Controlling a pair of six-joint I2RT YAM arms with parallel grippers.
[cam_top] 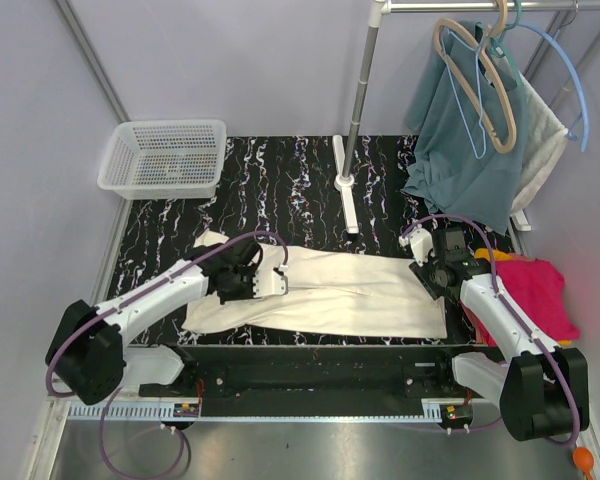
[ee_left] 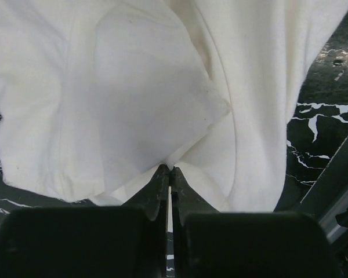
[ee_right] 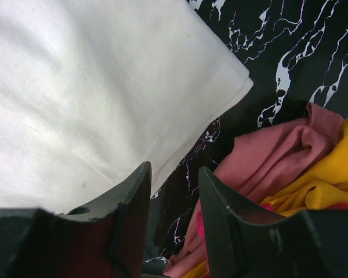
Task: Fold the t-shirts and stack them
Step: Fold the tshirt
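Left gripper (ee_left: 169,169) pinched shut on the cream t-shirt (ee_left: 139,98); right gripper (ee_right: 174,171) parted, holding nothing.
The cloth is soft, light and floppy, and spreads ahead of the left jaws. It is best taken at the hem corner, just ahead of the right jaws. The pink t-shirt (ee_right: 278,156) and orange t-shirt (ee_right: 330,179), heaped beside one tip, may snag.

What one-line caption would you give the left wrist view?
Left gripper shut on a fold of the cream t-shirt, which lies on the black marbled table.
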